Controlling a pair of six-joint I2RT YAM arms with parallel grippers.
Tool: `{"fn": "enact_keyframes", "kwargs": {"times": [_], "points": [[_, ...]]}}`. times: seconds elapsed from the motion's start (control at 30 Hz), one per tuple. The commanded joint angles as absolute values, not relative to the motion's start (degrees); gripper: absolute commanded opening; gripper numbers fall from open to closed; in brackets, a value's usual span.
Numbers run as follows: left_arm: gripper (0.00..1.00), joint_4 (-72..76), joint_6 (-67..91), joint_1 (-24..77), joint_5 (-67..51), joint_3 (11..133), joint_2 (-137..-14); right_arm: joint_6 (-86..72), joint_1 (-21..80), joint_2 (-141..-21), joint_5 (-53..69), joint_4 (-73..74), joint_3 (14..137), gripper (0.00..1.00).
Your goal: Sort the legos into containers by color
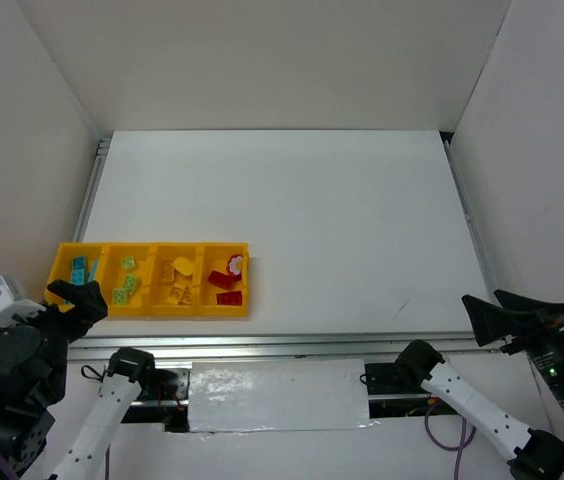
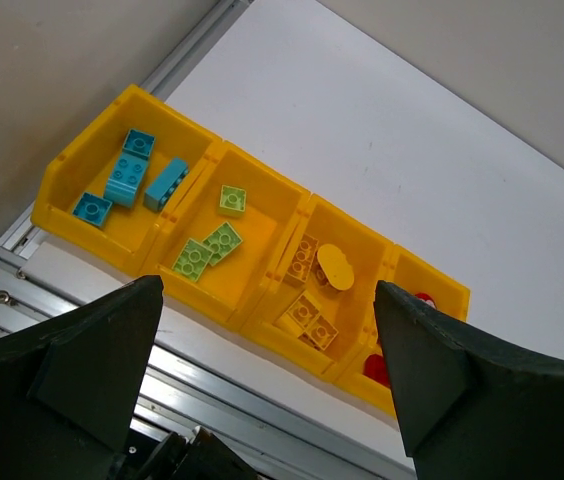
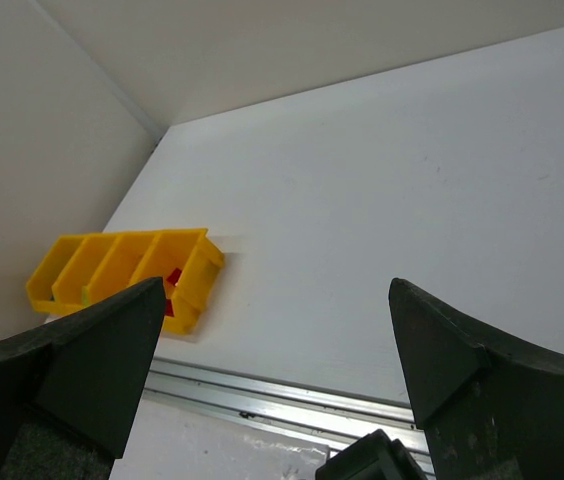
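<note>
Tray (image 1: 177, 310) lies just beyond left tool (image 1: 74, 298) (jaws apart).

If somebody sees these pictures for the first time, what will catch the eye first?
The bright yellow tray at the near left edge of the white table stands out first. Its four compartments hold sorted legos: teal bricks at the left end, then green bricks, yellow bricks and red bricks. The left gripper and the right gripper hang open and empty near the table's front edge.
</note>
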State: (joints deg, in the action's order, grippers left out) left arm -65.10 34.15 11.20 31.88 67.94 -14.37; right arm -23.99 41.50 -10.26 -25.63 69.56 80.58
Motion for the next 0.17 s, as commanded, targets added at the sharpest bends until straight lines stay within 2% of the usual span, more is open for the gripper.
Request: {"fn": "enact_keyframes", "kwargs": {"times": [0.0, 0.13], "points": [[0.99, -61.8, 32.5, 11.5, 31.2, 67.3, -13.2, -24.0, 41.8, -10.0, -24.5, 66.4, 79.7, 1.00], [0.99, -61.3, 32.3, 11.5, 31.3, 66.9, -13.0, -24.3, 41.8, -10.4, -24.6, 66.1, 79.2, 1.00]]}}
